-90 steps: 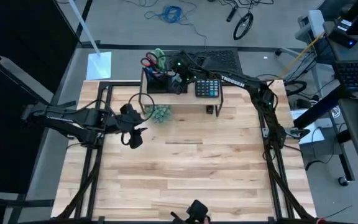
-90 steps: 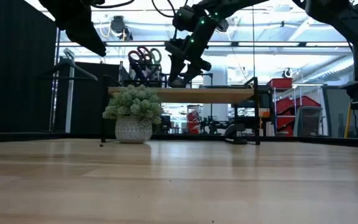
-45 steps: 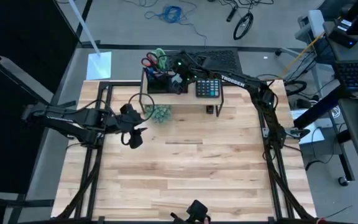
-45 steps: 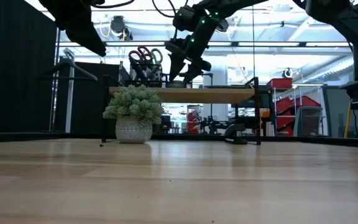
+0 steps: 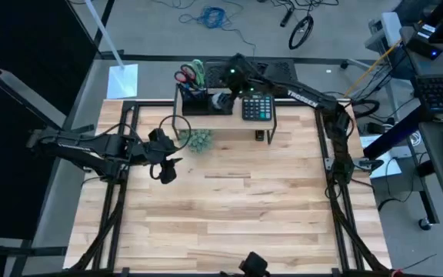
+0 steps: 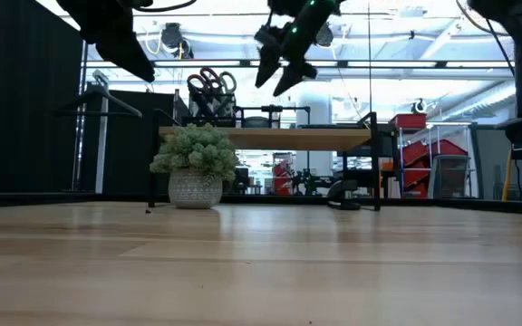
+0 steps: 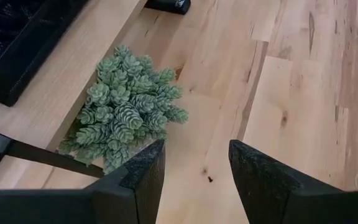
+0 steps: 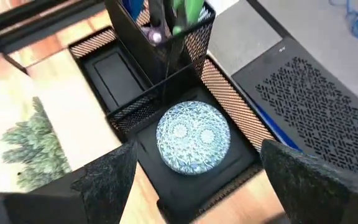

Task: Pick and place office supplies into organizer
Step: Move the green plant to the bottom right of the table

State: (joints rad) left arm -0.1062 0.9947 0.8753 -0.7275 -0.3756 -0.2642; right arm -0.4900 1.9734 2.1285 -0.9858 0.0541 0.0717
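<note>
Table (image 5: 237,208): light wood planks, mostly bare in front, and I see a wooden riser (image 5: 229,123) along the far edge. Room behind is a workshop, with red shelving (image 6: 429,154) in the low view and a blue cable (image 5: 212,15) on the floor.

Right arm reaches across the riser, its gripper (image 8: 191,171) hanging above the organizer (image 5: 203,101), fingers spread, nothing between them. Left gripper (image 7: 191,168) waits over the table near the plant (image 5: 198,140), fingers apart, empty.

The organizer sits on the riser's left end, beside the calculator (image 5: 257,108). Scissors (image 5: 191,74) and pens (image 8: 135,9) stand in its cup. A round blue patterned disc (image 8: 193,135) lies flat in the low compartment right under my right gripper.

I judge a placement just done: disc in, hand clear. I spot loose supplies still outside the organizer, so the task doesn't look near finished. Next I'd lift the right arm straight up, clear of the scissor handles, then go for the leftovers.
</note>
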